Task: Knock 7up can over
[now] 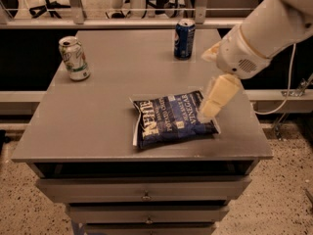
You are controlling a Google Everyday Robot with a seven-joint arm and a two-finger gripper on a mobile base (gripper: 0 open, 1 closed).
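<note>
Here, in the camera view, a gray table (pixel 98 121) stands in the middle with drawers (pixel 145 190) under its near edge. The 7up can (pixel 74 58) stands up straight near the far left corner of the table top. It is white and silver with green marks. A dark blue soda can (pixel 184 38) stands up straight at the far edge, a bit right of the middle. A blue bag of chips (pixel 171 121) lies flat on the near right part of the table. The big white arm (pixel 264 33) reaches in from the far right. Its cream gripper (pixel 215 102) points down over the right end of the chip bag, well apart from the 7up can. The gripper is open.
</note>
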